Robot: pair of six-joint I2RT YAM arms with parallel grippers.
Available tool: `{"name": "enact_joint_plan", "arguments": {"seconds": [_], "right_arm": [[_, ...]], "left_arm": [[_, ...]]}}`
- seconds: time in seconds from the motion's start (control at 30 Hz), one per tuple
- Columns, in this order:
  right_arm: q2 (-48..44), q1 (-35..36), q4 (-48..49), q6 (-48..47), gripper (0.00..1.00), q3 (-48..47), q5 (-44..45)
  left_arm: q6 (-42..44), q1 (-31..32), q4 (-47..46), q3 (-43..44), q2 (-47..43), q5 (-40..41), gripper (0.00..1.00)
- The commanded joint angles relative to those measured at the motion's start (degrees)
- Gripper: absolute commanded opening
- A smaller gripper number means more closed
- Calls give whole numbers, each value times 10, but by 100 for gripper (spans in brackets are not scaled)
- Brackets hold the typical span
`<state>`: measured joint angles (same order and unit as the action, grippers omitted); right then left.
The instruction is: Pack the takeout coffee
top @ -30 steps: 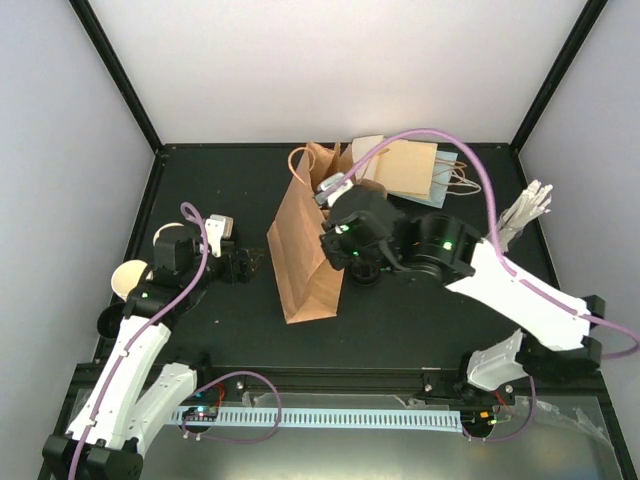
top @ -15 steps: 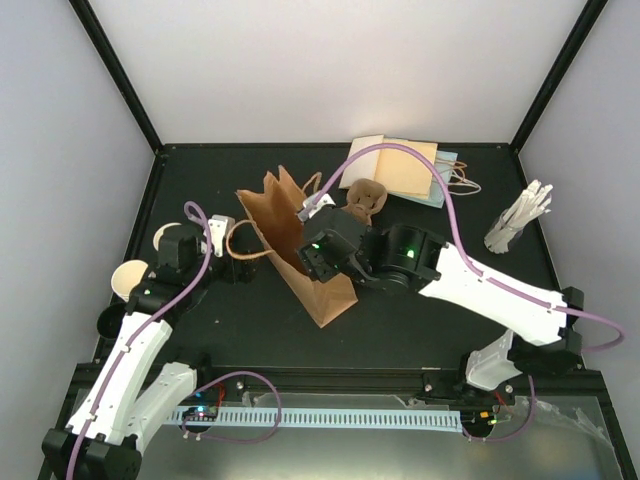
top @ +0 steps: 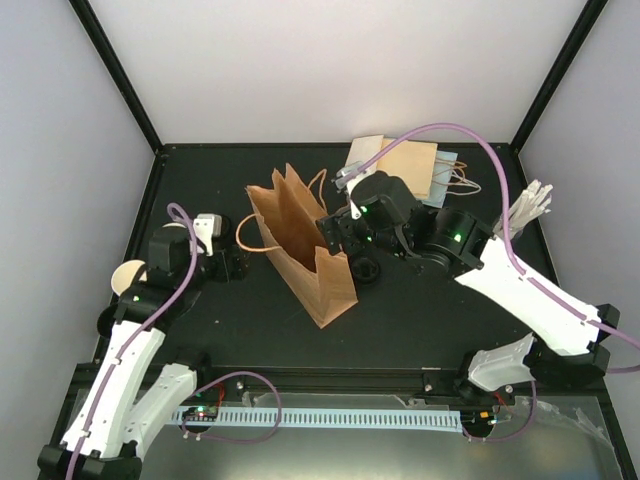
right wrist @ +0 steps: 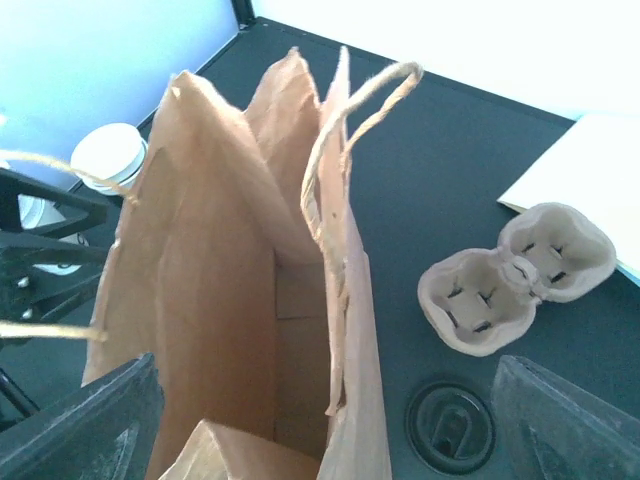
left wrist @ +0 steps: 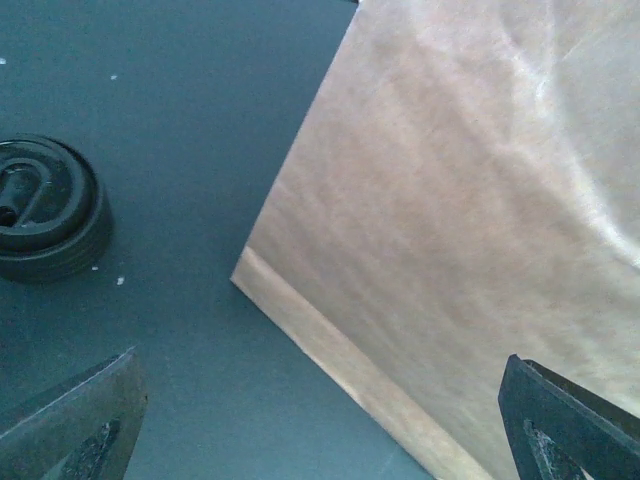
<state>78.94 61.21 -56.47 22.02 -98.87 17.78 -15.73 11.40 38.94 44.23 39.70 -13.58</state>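
**A:** Black worktop (top: 420, 320), pale walls (top: 350, 70). Where are your tools?

**B:** Both are spread wide and hold nothing. My left tool (left wrist: 318, 420) is low beside the paper bag (top: 300, 245), and my right tool (right wrist: 325, 400) is above its open mouth.

**A:** And the coffee?

**B:** At nine o'clock, well apart from the bag. The nearer cup (top: 130, 277) is cream-white with a round rim. The farther cup (top: 163, 233) is partly hidden.

**A:** How will they handle?

**B:** Light, thin paper, I'd judge, and easily crushed. I'd grip gently round the side and keep them upright.

Reaches forward with white left arm (top: 122, 350), black two-finger left gripper (top: 236, 265) held low, jaws wide apart. Bends white right arm (top: 520, 290) inward, black right gripper (top: 340, 232) angled down, jaws spread.
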Motion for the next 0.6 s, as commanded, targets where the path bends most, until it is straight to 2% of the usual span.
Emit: {"name": "enact_joint_plan", "arguments": {"seconds": [0.0,0.2,0.37,0.57], "right_arm": [[-28,-32,-12,-15,94,-5,-27],[-65,-106,-7,-21,99,40,-58],[-93,-151,13,-14,99,95,-88],[-165,-250,81,7,99,198,-165]], "left_arm": [[-63,5,36,36,-23,-66,99],[-164,5,51,32,-70,-128,99],[-265,11,31,19,-112,-191,99],[-343,44,-10,9,-143,-186,99]]}}
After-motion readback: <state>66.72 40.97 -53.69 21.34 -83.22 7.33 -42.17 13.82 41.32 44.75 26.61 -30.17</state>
